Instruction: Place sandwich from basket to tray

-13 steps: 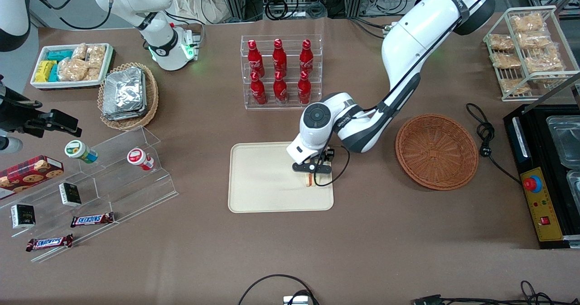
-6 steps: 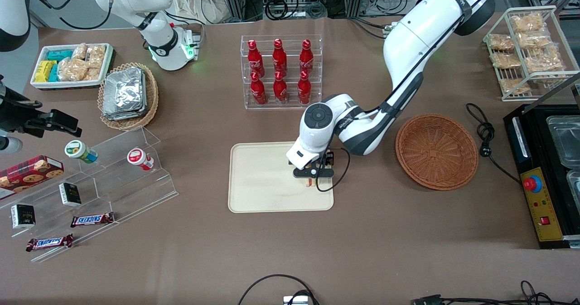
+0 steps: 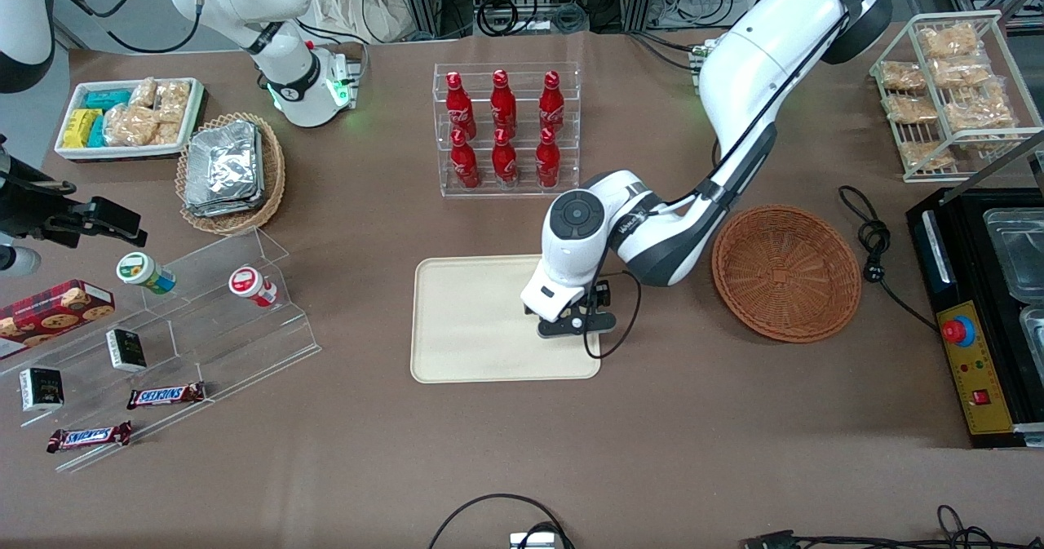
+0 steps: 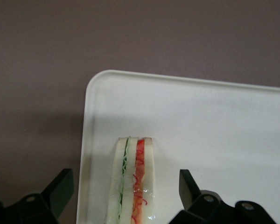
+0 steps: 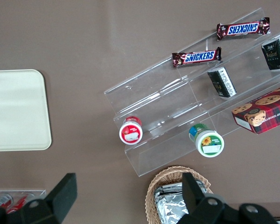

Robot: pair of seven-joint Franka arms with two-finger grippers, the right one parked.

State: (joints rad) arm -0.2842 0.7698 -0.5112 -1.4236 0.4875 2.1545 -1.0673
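The sandwich [image 4: 133, 182], a white-bread wedge with green and red filling lines, stands on edge on the cream tray [image 4: 214, 121], close to one rim and near a rounded corner. My gripper [image 4: 123, 186] is open, with a dark finger well clear of the bread on each side. In the front view the gripper [image 3: 568, 325] hangs low over the tray [image 3: 473, 320] at the end closest to the basket, and it hides the sandwich. The reddish-brown wicker basket [image 3: 785, 273] sits empty beside the tray, toward the working arm's end.
A clear rack of red bottles [image 3: 506, 129] stands farther from the front camera than the tray. A stepped acrylic stand with snacks [image 3: 204, 312] lies toward the parked arm's end. A black appliance [image 3: 979, 312], a cable [image 3: 874, 239] and a wire rack of pastries [image 3: 950, 84] lie past the basket.
The wrist has shifted slightly toward the front camera over the tray. The sandwich edge that showed below the gripper earlier is now covered by it.
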